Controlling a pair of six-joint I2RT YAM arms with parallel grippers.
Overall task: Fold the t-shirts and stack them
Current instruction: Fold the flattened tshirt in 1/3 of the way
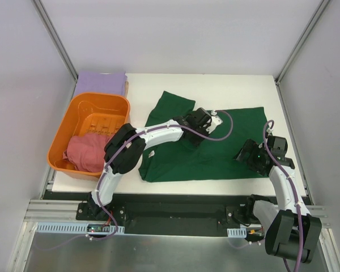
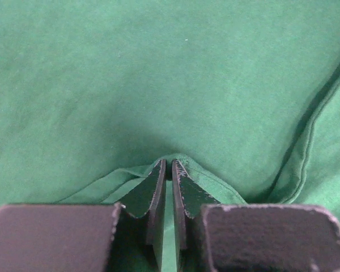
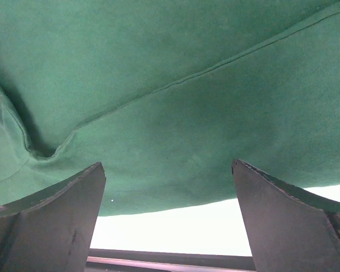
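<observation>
Top external, left to right: lavender t-shirt (image 1: pixel 102 83) lies folded at the far-left corner of the table (image 1: pixel 243 90). Just in front of it is the orange basket (image 1: pixel 82 106), with the pinkish-red t-shirt (image 1: pixel 85 153) bunched inside, unfolded.

The green t-shirt (image 1: pixel 215 156) is spread mid-table, long axis running left-right, one sleeve kicked out at the far left.

Your left gripper (image 1: pixel 204 121) sits over the shirt's middle, toward the far side. In the left wrist view its fingers (image 2: pixel 184 190) are nearly together, with a small ridge of green cloth pinched between the tips.

Your right gripper (image 1: pixel 250 155) hangs over the shirt's near-right corner. In the right wrist view the fingers are spread wide, nothing between them, and the shirt's near edge runs just under the tips with bare table beyond.

What matters: the shirt runs across from one gripper to the other, so each arm has its own end. Left has cloth in hand. Right is the nearer arm for the near-right corner, but it needs to drop onto that edge and grip it. Likely step is a fold of the green shirt. The basket shirt is untouched.
</observation>
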